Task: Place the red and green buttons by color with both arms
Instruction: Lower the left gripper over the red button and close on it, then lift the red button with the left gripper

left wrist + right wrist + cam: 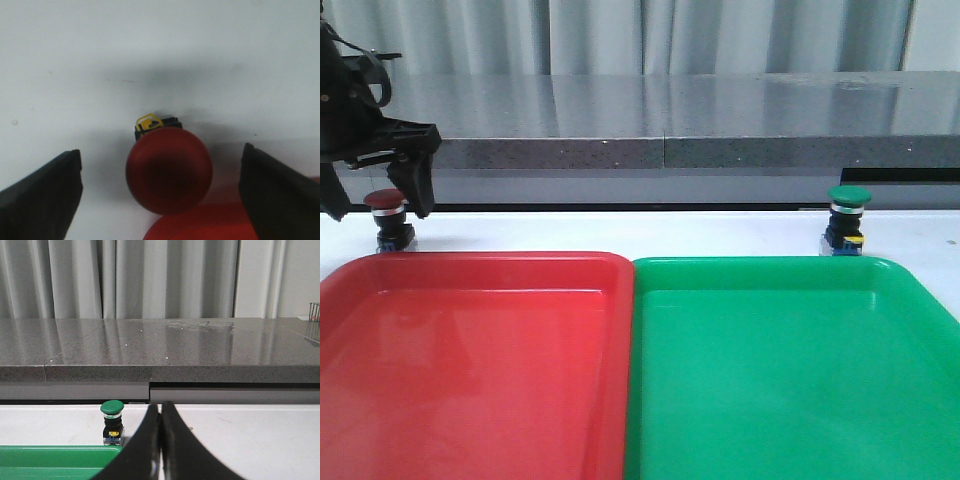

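Note:
The red button (387, 215) stands upright on the white table just behind the red tray (470, 370), at the far left. My left gripper (375, 205) hangs open over it, one finger on each side, not touching; from the left wrist view the dark red cap (169, 170) lies midway between the two fingers (45, 195). The green button (846, 220) stands upright behind the green tray (790, 380), at the right. In the right wrist view my right gripper (160, 412) is shut on nothing, with the green button (112, 421) beside it and farther off.
A dark grey stone counter (670, 120) runs along the back of the table, with curtains behind it. The two trays lie side by side and fill the near part of the table. The red tray's corner (200, 227) shows under the left gripper.

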Tool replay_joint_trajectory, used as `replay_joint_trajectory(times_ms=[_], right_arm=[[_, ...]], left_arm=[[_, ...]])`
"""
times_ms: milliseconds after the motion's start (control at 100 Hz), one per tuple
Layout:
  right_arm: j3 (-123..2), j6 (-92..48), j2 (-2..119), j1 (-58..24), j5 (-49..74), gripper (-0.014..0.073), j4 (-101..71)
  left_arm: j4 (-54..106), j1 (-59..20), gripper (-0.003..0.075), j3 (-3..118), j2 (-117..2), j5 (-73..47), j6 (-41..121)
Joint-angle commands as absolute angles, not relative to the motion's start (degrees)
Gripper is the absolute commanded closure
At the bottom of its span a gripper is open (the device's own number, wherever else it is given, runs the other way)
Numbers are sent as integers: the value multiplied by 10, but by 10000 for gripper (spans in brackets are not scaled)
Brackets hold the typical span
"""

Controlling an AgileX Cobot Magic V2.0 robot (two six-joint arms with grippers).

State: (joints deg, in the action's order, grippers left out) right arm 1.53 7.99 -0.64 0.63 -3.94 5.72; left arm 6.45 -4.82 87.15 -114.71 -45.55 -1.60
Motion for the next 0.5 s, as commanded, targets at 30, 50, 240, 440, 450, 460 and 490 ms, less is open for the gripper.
replay_joint_trajectory(times_ms=[30,50,240,440,450,460,490], right_arm=[[5,78,-19,10,-85,658,63],[5,78,-19,10,-85,658,63],[5,78,-19,10,-85,658,63],[5,78,-19,10,-85,658,63],[5,78,-19,10,-85,658,63],[5,78,-19,10,-85,658,63],[5,78,-19,10,-85,658,63]], left_arm=[[73,-51,273,890,-1120,-430,-16],[73,-51,302,890,-1120,-430,-16],[77,-51,526,890,-1120,-415,-16],[83,-51,664,890,-1120,-406,-16],[84,-51,672,890,-1120,-406,-16],[86,-51,679,890,-1120,-406,-16],[92,-51,693,890,-1120,-406,-16]])
